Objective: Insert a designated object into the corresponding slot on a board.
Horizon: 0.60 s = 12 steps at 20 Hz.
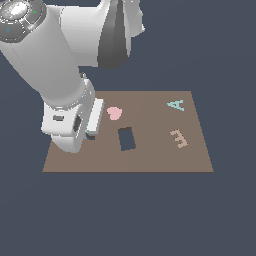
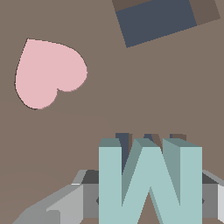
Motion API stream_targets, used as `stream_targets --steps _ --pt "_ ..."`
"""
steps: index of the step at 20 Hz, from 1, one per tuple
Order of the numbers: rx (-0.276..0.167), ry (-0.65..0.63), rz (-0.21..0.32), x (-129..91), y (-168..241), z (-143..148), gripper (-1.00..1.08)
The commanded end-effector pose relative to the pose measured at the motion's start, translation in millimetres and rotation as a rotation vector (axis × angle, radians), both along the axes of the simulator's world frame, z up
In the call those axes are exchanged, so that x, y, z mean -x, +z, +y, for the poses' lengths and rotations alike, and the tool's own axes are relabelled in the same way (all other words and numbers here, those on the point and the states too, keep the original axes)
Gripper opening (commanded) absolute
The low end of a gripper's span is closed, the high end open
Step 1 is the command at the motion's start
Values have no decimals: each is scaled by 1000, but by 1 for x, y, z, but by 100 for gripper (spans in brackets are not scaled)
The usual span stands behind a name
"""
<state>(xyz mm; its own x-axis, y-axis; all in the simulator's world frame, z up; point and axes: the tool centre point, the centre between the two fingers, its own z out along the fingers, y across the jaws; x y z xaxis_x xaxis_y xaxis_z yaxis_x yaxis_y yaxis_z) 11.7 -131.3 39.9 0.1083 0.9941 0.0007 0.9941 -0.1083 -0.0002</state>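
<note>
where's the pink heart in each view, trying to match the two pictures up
Exterior view: the pink heart lies flat on the brown board, just to the exterior view's left of the dark blue rectangular cutout, close beside the arm's wrist.
Wrist view: the pink heart lies flat on the board, apart from the teal M block held near the fingers.
Shared landmark: the dark blue rectangular cutout.
</note>
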Motion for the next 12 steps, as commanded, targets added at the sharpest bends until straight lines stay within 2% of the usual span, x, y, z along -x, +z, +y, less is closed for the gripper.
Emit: stream_targets --steps 1,12 --pt "0 -10 0 -6 1 0 -100" --pt "0 -16 0 -10 -8 0 -100"
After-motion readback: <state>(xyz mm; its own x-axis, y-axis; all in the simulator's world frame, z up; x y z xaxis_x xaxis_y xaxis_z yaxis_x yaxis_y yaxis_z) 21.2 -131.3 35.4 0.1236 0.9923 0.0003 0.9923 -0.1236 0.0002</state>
